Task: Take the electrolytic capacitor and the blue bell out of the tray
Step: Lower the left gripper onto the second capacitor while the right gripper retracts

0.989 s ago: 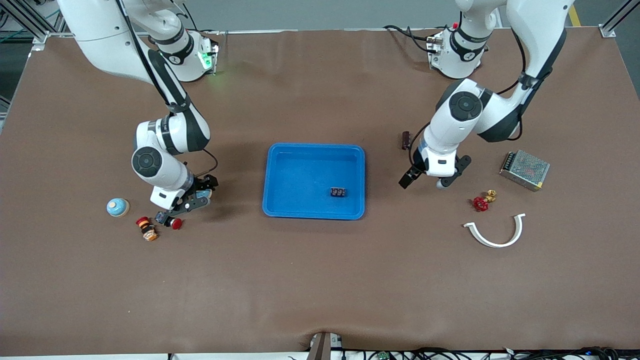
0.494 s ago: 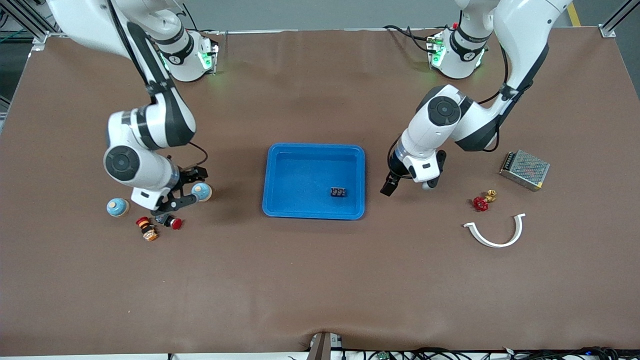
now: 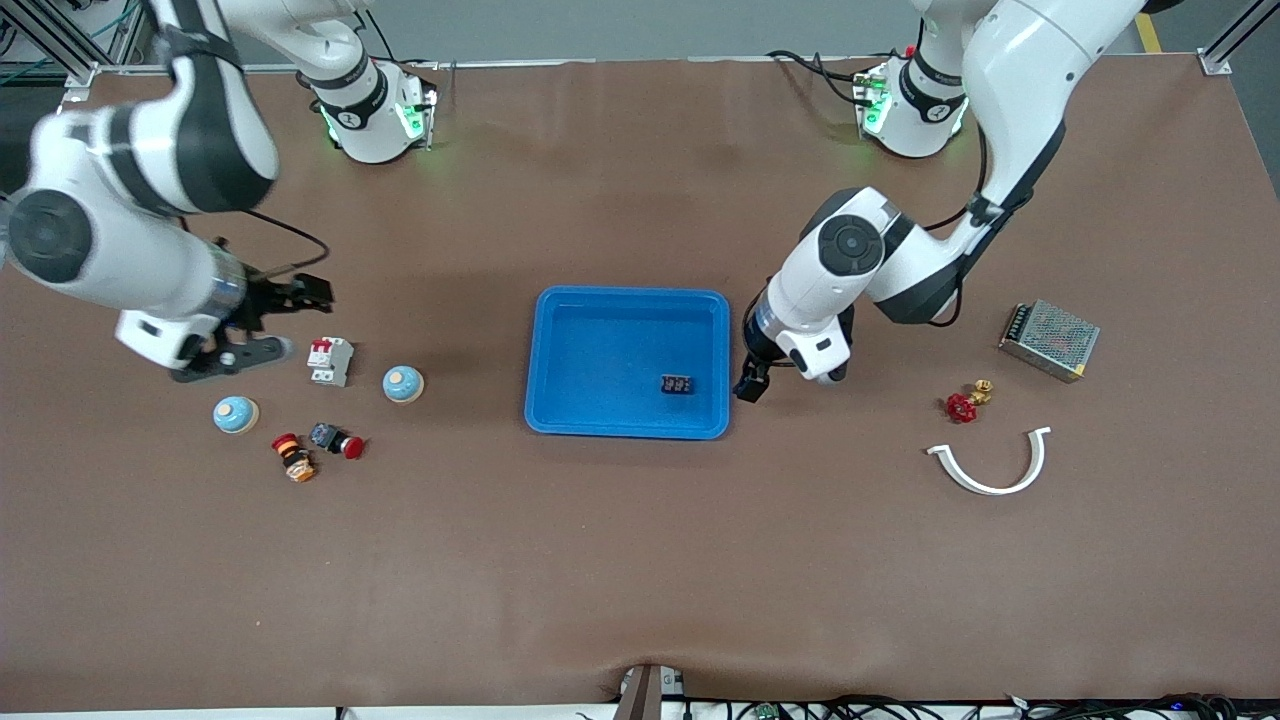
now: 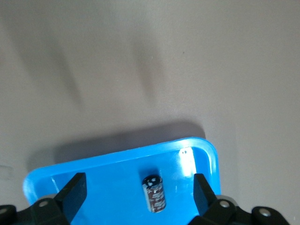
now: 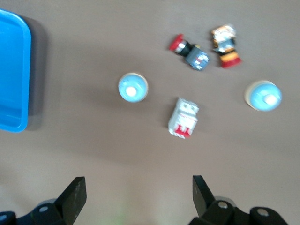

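Note:
A dark capacitor (image 3: 677,384) (image 4: 154,192) lies in the blue tray (image 3: 560,350) (image 4: 108,171), near the corner at the left arm's end. My left gripper (image 3: 792,381) (image 4: 138,182) hangs open and empty over that end of the tray. Two blue bells sit on the table toward the right arm's end. One bell (image 3: 403,383) (image 5: 133,87) is closer to the tray; the other bell (image 3: 236,414) (image 5: 264,95) is farther out. Above the table beside them, my right gripper (image 3: 292,322) (image 5: 138,184) is open and holds nothing.
A white and red breaker (image 3: 330,360) (image 5: 183,118) lies between the bells, with two push buttons (image 3: 337,440) (image 3: 293,456) nearer the front camera. At the left arm's end are a metal power supply (image 3: 1049,339), a red valve (image 3: 965,403) and a white curved clip (image 3: 990,465).
My right gripper has risen and swung away from the bell nearer the tray toward its own end of the table, uncovering the breaker. My left gripper has moved toward the tray.

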Available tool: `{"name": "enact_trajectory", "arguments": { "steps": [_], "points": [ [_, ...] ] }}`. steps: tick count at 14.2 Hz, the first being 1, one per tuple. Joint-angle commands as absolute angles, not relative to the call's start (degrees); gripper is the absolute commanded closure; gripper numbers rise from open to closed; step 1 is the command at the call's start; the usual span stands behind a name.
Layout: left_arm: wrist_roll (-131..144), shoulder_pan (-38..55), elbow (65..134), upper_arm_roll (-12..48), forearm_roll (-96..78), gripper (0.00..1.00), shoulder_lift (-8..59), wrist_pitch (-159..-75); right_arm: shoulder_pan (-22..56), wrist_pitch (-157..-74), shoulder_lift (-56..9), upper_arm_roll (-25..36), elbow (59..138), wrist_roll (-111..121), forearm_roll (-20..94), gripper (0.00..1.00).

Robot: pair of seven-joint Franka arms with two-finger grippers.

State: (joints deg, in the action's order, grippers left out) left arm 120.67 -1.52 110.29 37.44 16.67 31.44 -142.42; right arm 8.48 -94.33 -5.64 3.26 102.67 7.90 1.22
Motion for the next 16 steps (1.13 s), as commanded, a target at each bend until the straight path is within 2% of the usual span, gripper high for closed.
{"name": "enact_trajectory", "arguments": {
  "steps": [1, 3, 5, 12, 16],
  "points": [
    [126.3, 8.4, 102.1, 29.4, 17.5, 0.0, 36.3, -139.1, 5.3, -86.9, -6.4, 2.5, 94.0, 7.5, 0.6, 0.0],
    [130.0, 13.6, 97.1, 25.2, 17.6, 0.0, 39.3, -136.6, 2.2, -83.7, -6.4, 2.3, 88.9, 7.4, 0.8, 0.0],
    [131.5, 15.6, 95.2, 24.4, 17.3, 0.0, 41.1, -136.4, 1.9, -80.5, -6.4, 2.2, 83.7, 7.5, 0.6, 0.0],
    [133.9, 17.9, 92.2, 24.3, 17.6, 0.0, 43.9, -136.4, 0.5, -85.2, -6.9, 2.3, 83.1, 7.6, 0.4, 0.0],
    [135.6, 22.4, 91.1, 20.7, 17.4, 0.0, 44.7, -136.4, -0.3, -86.0, -7.4, 2.4, 83.1, 7.6, 0.5, 0.0]
  ]
}}
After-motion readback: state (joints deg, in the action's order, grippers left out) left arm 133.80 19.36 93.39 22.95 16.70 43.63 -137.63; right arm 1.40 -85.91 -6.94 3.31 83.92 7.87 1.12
